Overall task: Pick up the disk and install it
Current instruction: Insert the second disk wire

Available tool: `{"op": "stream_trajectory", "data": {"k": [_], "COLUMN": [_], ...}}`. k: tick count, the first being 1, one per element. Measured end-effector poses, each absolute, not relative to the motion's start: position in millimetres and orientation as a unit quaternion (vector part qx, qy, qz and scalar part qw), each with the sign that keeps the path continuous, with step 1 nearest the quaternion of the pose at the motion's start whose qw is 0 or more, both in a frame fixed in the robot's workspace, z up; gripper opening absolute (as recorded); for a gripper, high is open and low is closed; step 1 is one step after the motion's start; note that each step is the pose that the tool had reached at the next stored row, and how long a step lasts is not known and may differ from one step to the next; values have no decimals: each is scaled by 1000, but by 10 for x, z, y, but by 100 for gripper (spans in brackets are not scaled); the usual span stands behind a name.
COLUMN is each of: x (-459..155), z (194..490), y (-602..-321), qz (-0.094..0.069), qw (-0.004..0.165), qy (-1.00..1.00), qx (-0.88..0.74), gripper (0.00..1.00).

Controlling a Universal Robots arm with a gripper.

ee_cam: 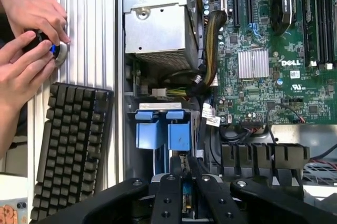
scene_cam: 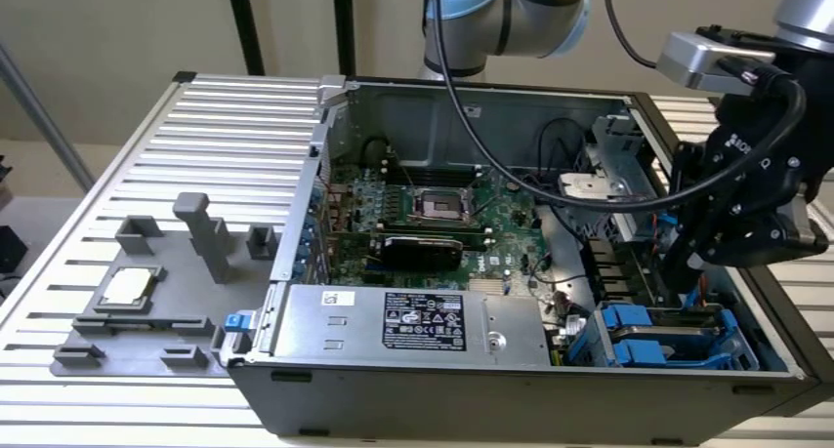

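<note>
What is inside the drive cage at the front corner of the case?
Two blue carriers sit side by side in the drive cage, beside the power supply. The gripper hangs over them, jaws nearly closed on something thin and blue-edged; what lies beneath the carriers is covered.

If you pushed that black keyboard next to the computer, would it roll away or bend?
Probably neither. The keyboard lies flat on the ribbed table, so it should slide, not roll. It looks like one rigid slab, so likely stiff. Its raised keys might get pressed.

We see a plain beige wall (scene_cam: 117, 28) behind a ribbed silver aluminium-profile table (scene_cam: 234, 126), with black vertical poles (scene_cam: 238, 23).
</note>
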State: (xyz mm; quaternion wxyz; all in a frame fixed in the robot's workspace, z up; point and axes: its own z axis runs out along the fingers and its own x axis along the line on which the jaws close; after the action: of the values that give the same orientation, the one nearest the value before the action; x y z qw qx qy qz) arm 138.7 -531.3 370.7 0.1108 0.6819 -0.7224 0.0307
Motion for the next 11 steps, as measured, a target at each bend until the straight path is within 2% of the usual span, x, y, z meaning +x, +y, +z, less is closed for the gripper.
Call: {"op": "stream_trajectory", "data": {"k": [11], "x": [1365], "z": [3638], "y": [-5508], "qz": [17], "qw": [76], "qy": [-721], "qx": [688], "gripper": [16]}}
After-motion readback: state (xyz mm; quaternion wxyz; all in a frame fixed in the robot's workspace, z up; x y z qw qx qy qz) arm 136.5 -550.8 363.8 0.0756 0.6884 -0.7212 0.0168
